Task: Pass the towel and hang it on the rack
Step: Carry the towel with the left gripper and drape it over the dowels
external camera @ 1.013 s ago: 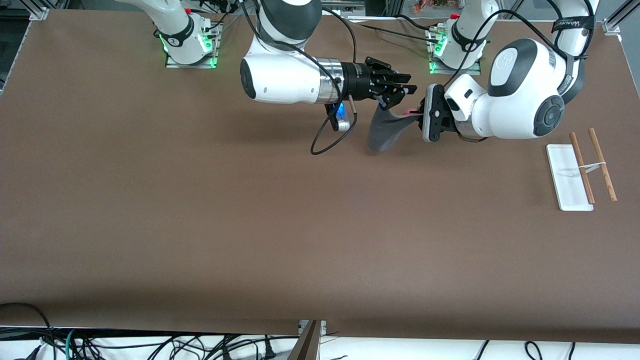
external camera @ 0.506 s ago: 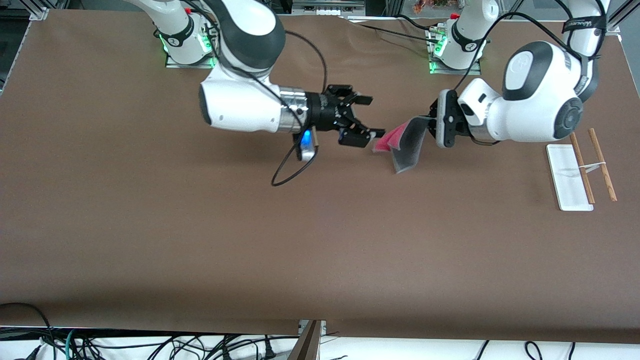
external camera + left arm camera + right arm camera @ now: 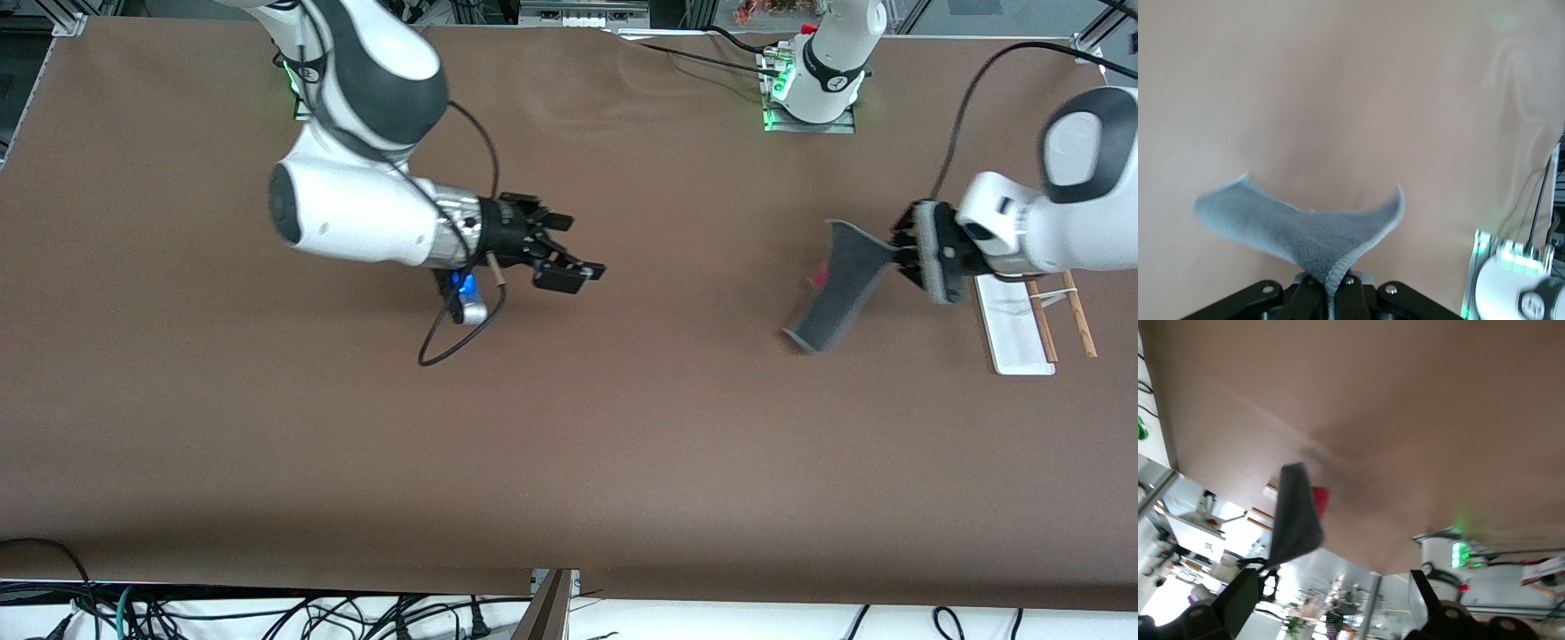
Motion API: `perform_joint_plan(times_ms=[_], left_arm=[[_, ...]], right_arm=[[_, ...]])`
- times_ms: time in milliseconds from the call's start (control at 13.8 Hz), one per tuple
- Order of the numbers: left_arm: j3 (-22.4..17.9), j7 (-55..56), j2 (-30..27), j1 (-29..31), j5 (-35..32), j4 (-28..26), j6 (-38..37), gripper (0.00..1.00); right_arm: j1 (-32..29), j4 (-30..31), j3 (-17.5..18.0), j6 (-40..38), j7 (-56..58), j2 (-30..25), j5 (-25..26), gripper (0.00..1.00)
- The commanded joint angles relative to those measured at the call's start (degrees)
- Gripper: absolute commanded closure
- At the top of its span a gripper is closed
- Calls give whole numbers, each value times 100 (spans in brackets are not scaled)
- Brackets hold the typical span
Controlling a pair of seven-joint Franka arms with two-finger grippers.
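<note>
The dark grey towel [image 3: 840,284] hangs in the air from my left gripper [image 3: 898,252], which is shut on one corner of it. A small red patch shows at its edge. It hangs over the table right beside the rack [image 3: 1040,311], whose white base [image 3: 1009,333] and two brown rods stand at the left arm's end. In the left wrist view the towel [image 3: 1311,227] fans out from the pinched left gripper [image 3: 1331,303]. My right gripper [image 3: 578,267] is open and empty over the middle of the table. The right wrist view shows the right gripper [image 3: 1331,603] spread wide and the towel [image 3: 1295,520] far off.
A black cable loop [image 3: 453,342] dangles under the right wrist. Both arm bases [image 3: 809,89] stand along the table's edge farthest from the front camera. Bare brown tabletop [image 3: 569,444] lies between the grippers and the front camera.
The right gripper opened, let go of the towel and drew back toward the right arm's end. The left arm swung the towel away toward the rack.
</note>
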State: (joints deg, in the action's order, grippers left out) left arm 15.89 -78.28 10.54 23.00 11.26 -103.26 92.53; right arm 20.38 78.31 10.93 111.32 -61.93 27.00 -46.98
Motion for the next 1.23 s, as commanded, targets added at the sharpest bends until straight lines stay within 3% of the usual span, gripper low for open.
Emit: perform_joint_plan(times_ms=[0, 145, 289, 579, 796, 1157], left_arm=[[90, -178, 641, 659, -763, 963, -542, 100], [90, -310, 834, 1055, -1447, 1367, -587, 100], [81, -486, 1080, 1450, -1976, 1677, -578, 100], [55, -1134, 1869, 2418, -2258, 2158, -166, 100], [-94, -1427, 2312, 2534, -2444, 2644, -87, 100], [-183, -1506, 2777, 2779, -2462, 2636, 905, 100]], right_arm=[[-446, 534, -3, -898, 680, -851, 877, 0], [-666, 615, -12, -1681, 1697, -1256, 1768, 0], [-1157, 930, -12, -1972, 2383, -1608, 1946, 0], [-1362, 1547, -643, -2237, 5360, -2374, 3428, 0], [-1370, 1494, -689, -2212, 6148, -2506, 4677, 0], [-1344, 1433, -653, -2202, 6140, -2612, 4882, 0]])
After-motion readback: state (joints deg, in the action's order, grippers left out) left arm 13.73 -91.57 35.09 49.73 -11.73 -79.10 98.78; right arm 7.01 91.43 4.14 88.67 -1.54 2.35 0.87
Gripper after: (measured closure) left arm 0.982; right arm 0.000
